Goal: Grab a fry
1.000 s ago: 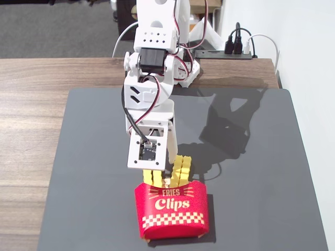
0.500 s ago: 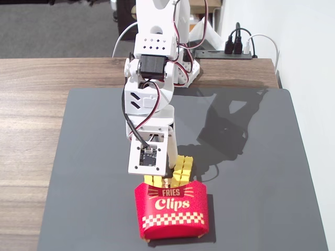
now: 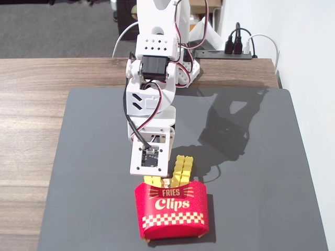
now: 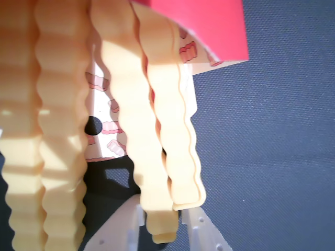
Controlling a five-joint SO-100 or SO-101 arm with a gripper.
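Note:
Several yellow crinkle-cut fries (image 3: 183, 166) stand in the red "Fries Clips" carton (image 3: 171, 212) at the near middle of the dark mat. My gripper (image 3: 166, 179) reaches down onto their tops, mostly hidden under the white wrist board. In the wrist view the gripper (image 4: 163, 222) comes in from the bottom edge. Its white jaws stand apart on either side of one fry's (image 4: 137, 136) tip. A second fry (image 4: 175, 136) overlaps it and lies against the right jaw. A thin gap shows at the right jaw. Two more fries (image 4: 52, 130) are at the left, with the carton (image 4: 209, 26) behind.
The dark mat (image 3: 261, 157) lies on a wooden table (image 3: 31, 104). The arm's base (image 3: 178, 68) is at the mat's far edge, with a black power strip (image 3: 225, 54) and cables behind it. A white wall runs along the right.

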